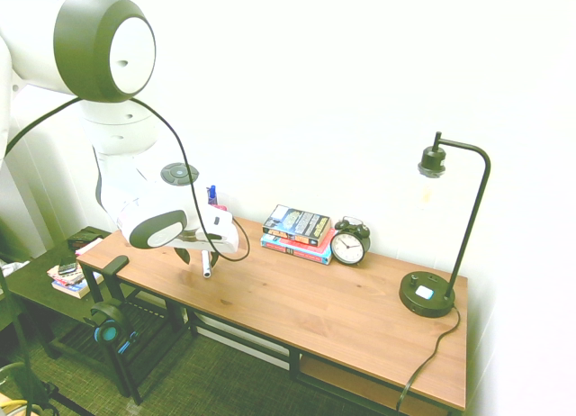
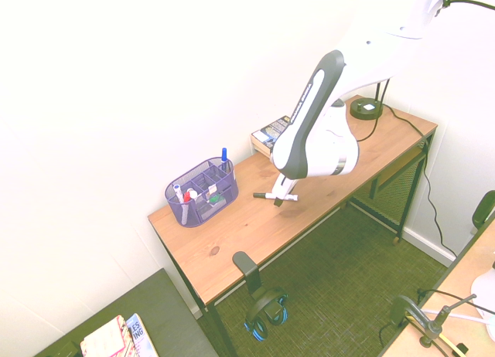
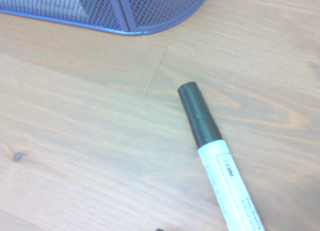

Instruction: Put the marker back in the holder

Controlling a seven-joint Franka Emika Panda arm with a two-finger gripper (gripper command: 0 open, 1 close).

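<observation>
The marker (image 2: 271, 195) lies flat on the wooden desk (image 2: 232, 233), its black cap pointing toward the holder (image 2: 199, 193). My gripper (image 2: 279, 200) is down over the white barrel, open, with a finger on either side of it. From the first exterior view the marker (image 1: 206, 265) shows just below the gripper (image 1: 200, 254), and the arm hides the holder. Close up, the wrist view shows the marker (image 3: 215, 161) on the wood with the holder's purple mesh wall (image 3: 125, 11) a short way beyond the cap.
A blue-capped pen (image 2: 224, 156) and other pens stand in the holder. A book stack (image 1: 297, 231), an alarm clock (image 1: 348, 245) and a black desk lamp (image 1: 430, 290) occupy the desk's other side. Headphones (image 2: 263, 311) hang at the front edge.
</observation>
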